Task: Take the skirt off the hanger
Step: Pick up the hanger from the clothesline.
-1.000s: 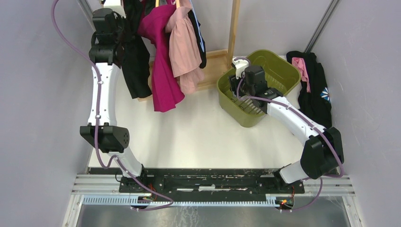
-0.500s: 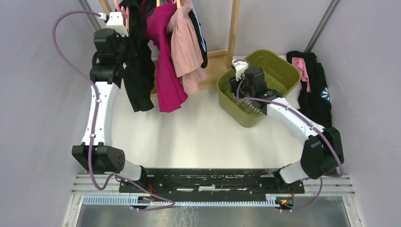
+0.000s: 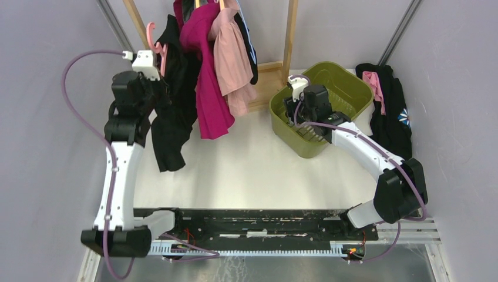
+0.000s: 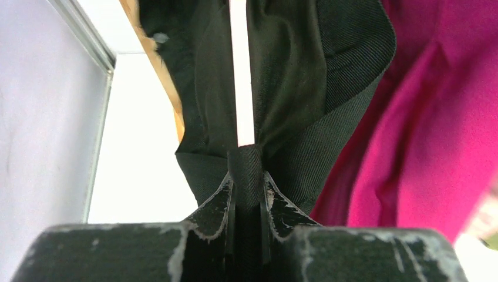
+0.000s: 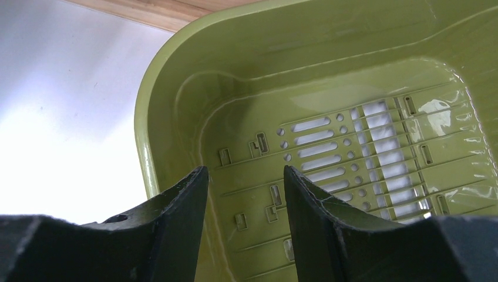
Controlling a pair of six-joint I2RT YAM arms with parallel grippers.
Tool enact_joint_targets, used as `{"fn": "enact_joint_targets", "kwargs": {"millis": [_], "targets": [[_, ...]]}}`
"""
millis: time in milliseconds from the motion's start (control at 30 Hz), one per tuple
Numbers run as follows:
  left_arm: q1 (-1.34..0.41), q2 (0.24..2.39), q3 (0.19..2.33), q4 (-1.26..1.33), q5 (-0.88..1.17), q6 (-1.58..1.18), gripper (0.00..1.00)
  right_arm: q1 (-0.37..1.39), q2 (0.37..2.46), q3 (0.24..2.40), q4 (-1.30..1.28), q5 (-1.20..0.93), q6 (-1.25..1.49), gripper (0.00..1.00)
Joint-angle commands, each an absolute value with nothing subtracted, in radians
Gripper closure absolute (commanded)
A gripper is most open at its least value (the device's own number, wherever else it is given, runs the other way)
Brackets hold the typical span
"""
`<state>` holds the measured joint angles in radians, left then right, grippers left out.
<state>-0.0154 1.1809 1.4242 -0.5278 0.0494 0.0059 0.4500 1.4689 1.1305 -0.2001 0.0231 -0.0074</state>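
Seemingly about halfway: the left gripper pinches a fold of the black woven skirt, which hangs beside the magenta dress, its top apparently still on the pink plastic hanger. Freeing it remains. The right gripper hovers, fingers spread, over the olive-green plastic basket.

Overhead looks down from behind; wrist views close: right into basket, left against skirt, both shared overhead.
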Motion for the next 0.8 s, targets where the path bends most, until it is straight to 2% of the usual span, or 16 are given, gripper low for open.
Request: {"fn": "enact_joint_targets", "kwargs": {"millis": [0,233,767], "targets": [[-0.026,1.005,1.354,-0.464,0.199,-0.079,0.97,0.454,1.422,1.144,-0.202,0.009,-0.004,0.44],[-0.03,0.865,1.26,-0.579,0.363,-0.035,0.97,0.455,1.375,1.15,-0.238,-0.027,0.031,0.47],[-0.057,0.61,1.108,-0.537,0.831,-0.155,0.97,0.472,1.313,1.186,-0.342,-0.021,0.036,0.47]]}}
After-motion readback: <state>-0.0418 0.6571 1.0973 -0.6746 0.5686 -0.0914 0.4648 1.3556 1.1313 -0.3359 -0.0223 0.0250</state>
